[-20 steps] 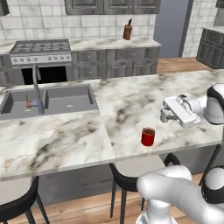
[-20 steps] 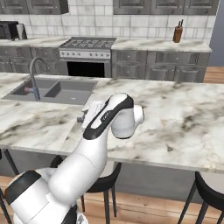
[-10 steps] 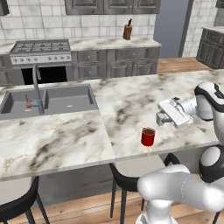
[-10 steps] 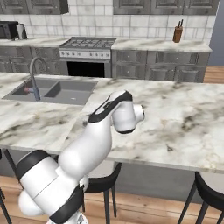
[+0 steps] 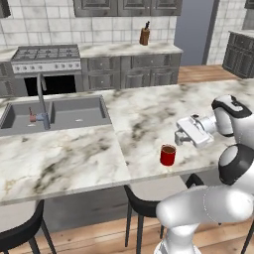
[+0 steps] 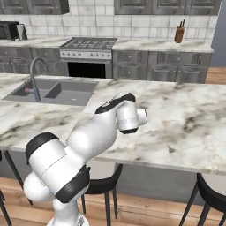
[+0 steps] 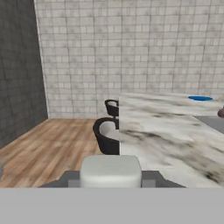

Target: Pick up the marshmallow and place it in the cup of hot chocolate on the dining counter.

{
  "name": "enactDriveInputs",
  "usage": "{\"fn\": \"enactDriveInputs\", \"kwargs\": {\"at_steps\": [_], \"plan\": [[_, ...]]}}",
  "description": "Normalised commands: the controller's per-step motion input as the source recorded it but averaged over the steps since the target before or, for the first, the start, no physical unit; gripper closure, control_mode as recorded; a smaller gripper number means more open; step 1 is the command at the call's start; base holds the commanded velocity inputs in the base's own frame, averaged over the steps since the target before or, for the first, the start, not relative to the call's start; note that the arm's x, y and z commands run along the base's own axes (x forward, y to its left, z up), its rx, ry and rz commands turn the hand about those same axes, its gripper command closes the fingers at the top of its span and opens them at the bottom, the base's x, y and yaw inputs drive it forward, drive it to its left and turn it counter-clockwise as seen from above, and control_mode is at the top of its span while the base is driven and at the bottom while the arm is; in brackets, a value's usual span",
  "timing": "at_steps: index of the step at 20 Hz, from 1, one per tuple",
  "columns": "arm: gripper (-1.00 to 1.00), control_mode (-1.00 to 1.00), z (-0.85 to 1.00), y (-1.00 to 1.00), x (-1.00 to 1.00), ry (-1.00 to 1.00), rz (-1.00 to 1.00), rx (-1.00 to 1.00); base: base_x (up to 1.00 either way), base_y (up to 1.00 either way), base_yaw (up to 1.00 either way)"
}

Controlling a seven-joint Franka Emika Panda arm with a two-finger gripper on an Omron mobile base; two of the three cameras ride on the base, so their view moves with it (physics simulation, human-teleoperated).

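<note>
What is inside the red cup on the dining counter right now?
The cup of hot chocolate holds dark brown liquid at its rim; no white block shows on the surface. Anything below the liquid is hidden. The claw hangs beside it, above the dining counter.

light: bright, even, diffuse, no clear source | shadows: faint, soft under the dining counter (image 5: 74,163) overhang | glare: none | sharpness: base views slightly soft; hand view blurry ahead of the jaws | edge distortion: none

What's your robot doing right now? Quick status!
Gripper shut on the marshmallow, carried level above the dining counter. Cup of hot chocolate stands just below and ahead. Nothing between them.
</note>
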Motion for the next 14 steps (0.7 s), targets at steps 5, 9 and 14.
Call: {"fn": "enactDriveInputs", "kwargs": {"at_steps": [5, 9, 14], "plan": [[1.0, -1.0, -0.35, -0.01, 0.2, 0.0, 0.0, 0.0, 0.0, 0.0, 0.0], [1.0, -1.0, -0.3, -0.04, 0.01, 0.0, 0.0, 0.0, 0.0, 0.0, 0.0], [1.0, -1.0, -0.23, 0.0, 0.02, 0.0, 0.0, 0.0, 0.0, 0.0, 0.0]]}}
